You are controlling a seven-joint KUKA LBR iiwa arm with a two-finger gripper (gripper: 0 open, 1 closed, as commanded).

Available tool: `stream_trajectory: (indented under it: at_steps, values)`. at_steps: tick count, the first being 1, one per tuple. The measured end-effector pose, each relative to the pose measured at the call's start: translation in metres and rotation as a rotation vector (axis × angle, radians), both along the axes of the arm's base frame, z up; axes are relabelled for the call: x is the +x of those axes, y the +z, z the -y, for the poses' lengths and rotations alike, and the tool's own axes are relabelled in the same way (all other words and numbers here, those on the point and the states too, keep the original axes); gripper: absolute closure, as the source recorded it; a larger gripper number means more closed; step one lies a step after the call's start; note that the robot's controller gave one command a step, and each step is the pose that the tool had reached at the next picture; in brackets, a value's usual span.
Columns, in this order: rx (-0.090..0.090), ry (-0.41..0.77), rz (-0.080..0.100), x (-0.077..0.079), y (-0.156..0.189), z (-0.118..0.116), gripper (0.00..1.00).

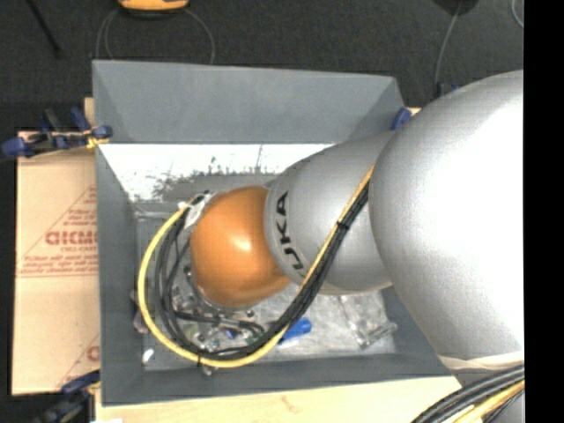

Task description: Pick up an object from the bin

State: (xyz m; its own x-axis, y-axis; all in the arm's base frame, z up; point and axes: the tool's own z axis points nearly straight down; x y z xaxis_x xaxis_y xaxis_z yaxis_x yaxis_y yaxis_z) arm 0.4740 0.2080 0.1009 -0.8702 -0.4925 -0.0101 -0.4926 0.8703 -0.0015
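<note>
Little open room lay around my tool (210,317), low in the bin (247,113) under its orange cover (233,245), with a side wall (116,271) close beside it. Whether it was open or closed I could not tell. A small blue thing (298,329) lay just beside the tool, a clear one (370,329) farther off. I judged my looping cables (163,263) might catch that wall or sweep pieces away; the freest way was straight up.
</note>
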Motion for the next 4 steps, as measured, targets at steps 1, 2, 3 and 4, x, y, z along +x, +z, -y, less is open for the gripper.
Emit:
stream_trajectory:
  at_steps: [1,2,3,4]
  values:
    - [0.003,0.111,0.012,0.008,-0.026,0.006,0.00]
    - [0.009,0.020,0.015,0.006,-0.025,0.038,0.00]
    - [0.007,0.018,0.011,0.005,-0.025,0.039,1.00]
    - [-0.002,0.014,-0.002,0.007,0.024,0.039,1.00]
